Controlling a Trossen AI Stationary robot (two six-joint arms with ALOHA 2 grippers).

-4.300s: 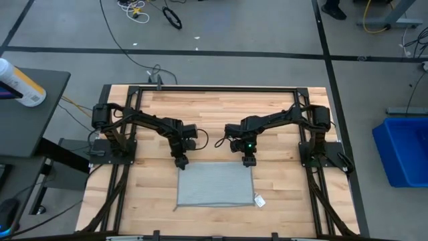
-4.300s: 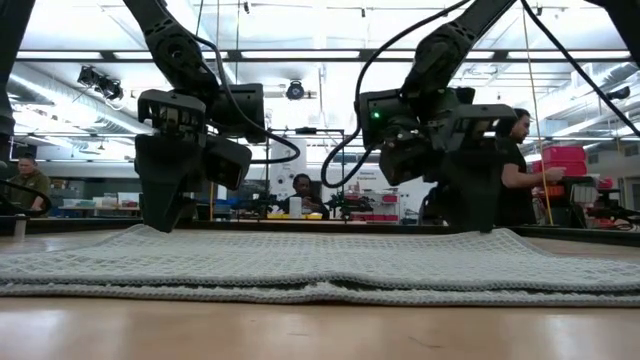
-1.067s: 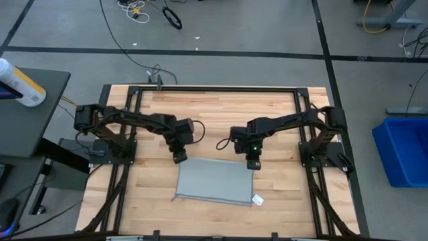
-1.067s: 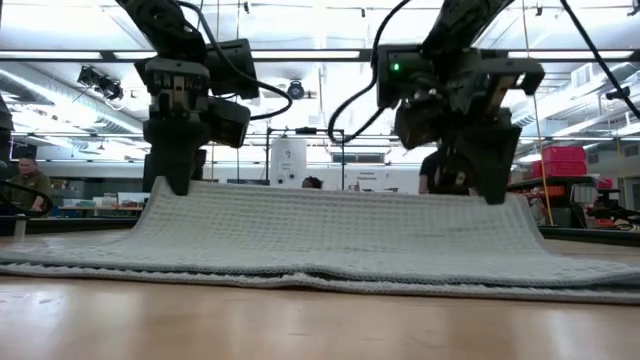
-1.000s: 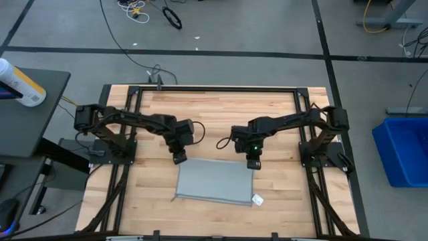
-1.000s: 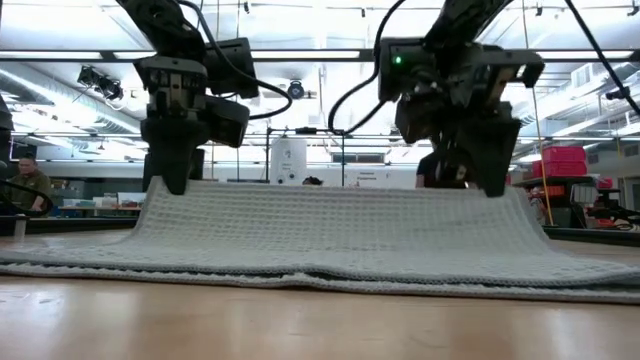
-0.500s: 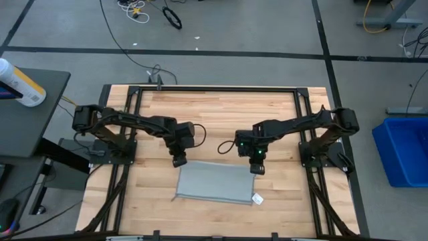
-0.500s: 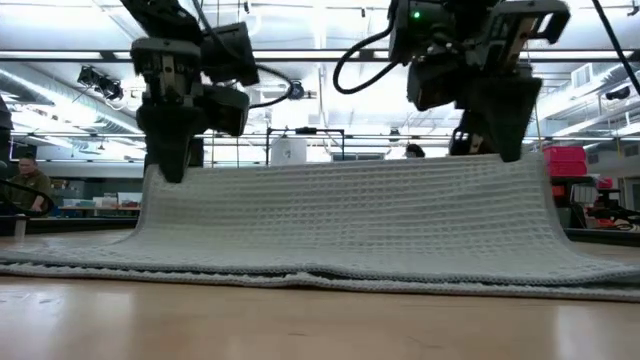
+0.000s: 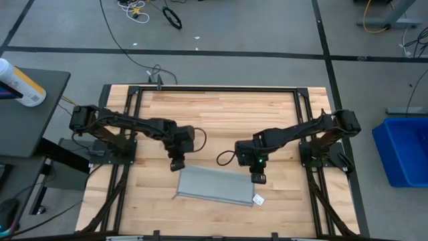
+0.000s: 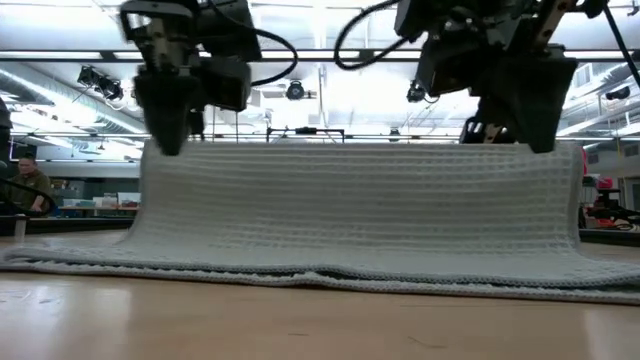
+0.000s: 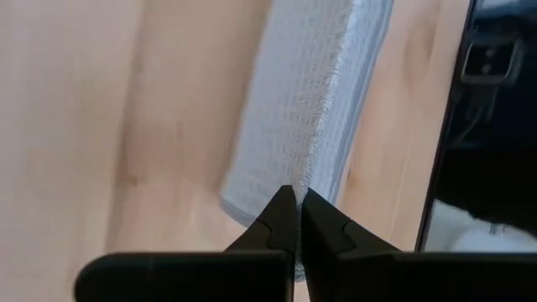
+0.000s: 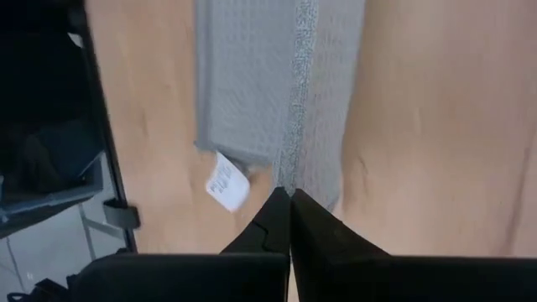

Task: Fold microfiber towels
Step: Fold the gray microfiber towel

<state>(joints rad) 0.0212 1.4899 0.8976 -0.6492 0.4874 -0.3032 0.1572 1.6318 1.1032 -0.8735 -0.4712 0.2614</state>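
Observation:
The light grey-blue microfiber towel lies near the table's front middle, its white tag at the near right corner. Its far edge is raised like a curtain, while its near part rests on the wood. My left gripper is shut on the far left corner. My right gripper is shut on the far right corner. My left gripper pinches the towel's far left corner between its two fingers, which point down from above. The corner is lifted, and the cloth hangs below it down to the table. My right gripper pinches the far right corner between its two fingers, also from above, pointing down. The raised edge runs nearly level and straight between the two holds, and the sheet drops from it to the part lying on the table.
Bare wood stretches over the table's far half, bounded by the black frame rails. A white bottle lies on a side table at the left, and a blue bin stands at the right. A person sits in the room behind.
Both grippers have risen and moved toward the table's near edge, the right one farther, carrying the towel's far edge with them. That edge now stands higher and closer to the near edge. The towel's near part has stayed on the table.

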